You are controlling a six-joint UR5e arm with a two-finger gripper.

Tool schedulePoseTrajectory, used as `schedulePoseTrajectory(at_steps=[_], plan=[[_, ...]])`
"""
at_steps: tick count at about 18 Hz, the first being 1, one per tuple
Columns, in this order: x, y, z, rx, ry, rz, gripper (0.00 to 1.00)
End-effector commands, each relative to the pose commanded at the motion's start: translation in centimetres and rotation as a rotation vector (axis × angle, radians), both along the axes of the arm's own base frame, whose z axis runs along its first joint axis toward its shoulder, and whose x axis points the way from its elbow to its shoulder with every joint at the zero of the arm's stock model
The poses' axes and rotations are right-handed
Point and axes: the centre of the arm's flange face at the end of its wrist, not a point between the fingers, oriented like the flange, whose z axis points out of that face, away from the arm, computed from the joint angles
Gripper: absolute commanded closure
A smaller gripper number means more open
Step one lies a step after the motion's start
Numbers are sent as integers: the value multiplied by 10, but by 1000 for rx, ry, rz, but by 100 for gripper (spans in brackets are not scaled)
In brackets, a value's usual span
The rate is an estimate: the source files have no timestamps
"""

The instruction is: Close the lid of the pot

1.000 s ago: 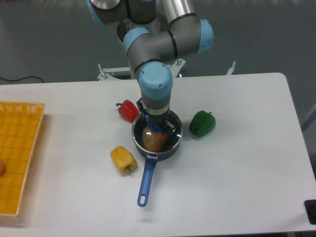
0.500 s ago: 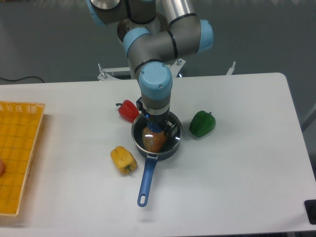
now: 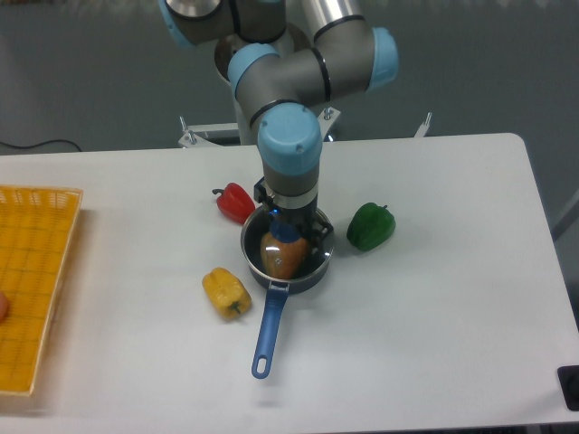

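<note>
The black pot stands mid-table, its long blue handle pointing toward the front edge. The glass lid lies flat on the pot, its silver rim matching the pot's rim. Through the glass an orange pepper shows inside. My gripper hangs straight down over the lid's centre, with the blue knob just showing between its dark fingers. The fingers stand apart at either side of the knob, so the gripper looks open. The wrist hides most of the knob.
A red pepper lies against the pot's back left, a green pepper to its right, a yellow pepper at its front left. A yellow basket sits at the left table edge.
The wrist has risen slightly and shifted a little to the right. The lid and pot have stayed where they were.
</note>
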Motion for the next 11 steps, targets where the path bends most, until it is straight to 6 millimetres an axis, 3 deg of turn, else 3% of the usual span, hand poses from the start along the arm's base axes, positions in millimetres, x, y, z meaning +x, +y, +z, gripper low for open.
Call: schedulePoseTrajectory(at_steps=[5, 11], plan=[[-61, -42, 24, 14, 41, -182, 0], [-133, -123, 30, 10, 52, -298, 0]])
